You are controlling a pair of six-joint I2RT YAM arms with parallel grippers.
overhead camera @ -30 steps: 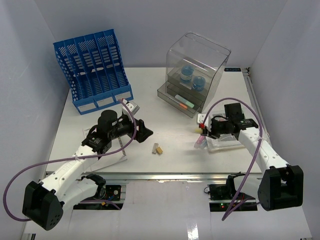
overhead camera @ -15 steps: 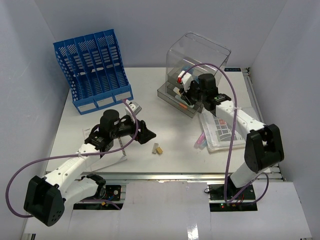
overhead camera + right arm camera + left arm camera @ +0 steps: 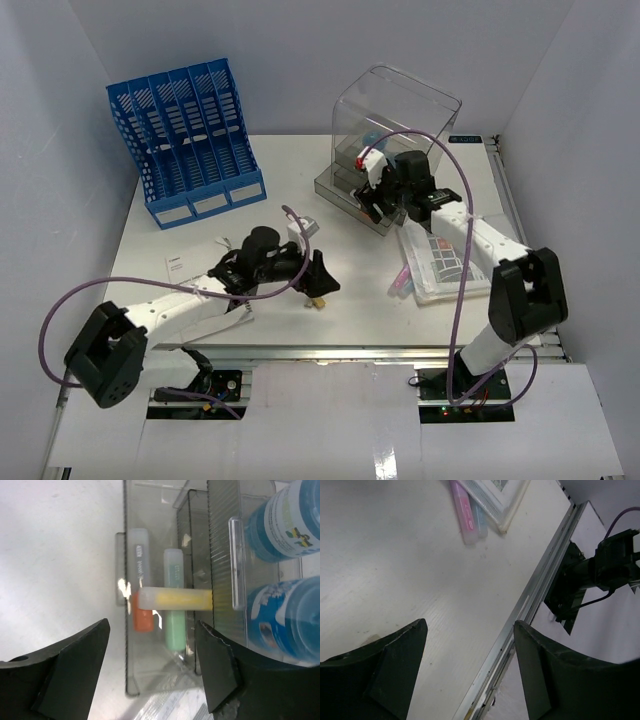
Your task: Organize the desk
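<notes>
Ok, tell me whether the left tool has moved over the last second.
Yes. The left tool has shifted to the right and a little nearer the arm bases, ending up farther from the blue file rack.

No readable text in any view. Grey lettering along the orange-capped highlighter (image 3: 140, 562) and the green highlighter (image 3: 175, 625) in the clear drawer (image 3: 127, 670), too blurred to make out. Label with yellow-green emblem on the upper blue bottle (image 3: 285, 522), illegible. Small dark print on the white card (image 3: 177, 263) on the tabletop (image 3: 360, 300), too small.
</notes>
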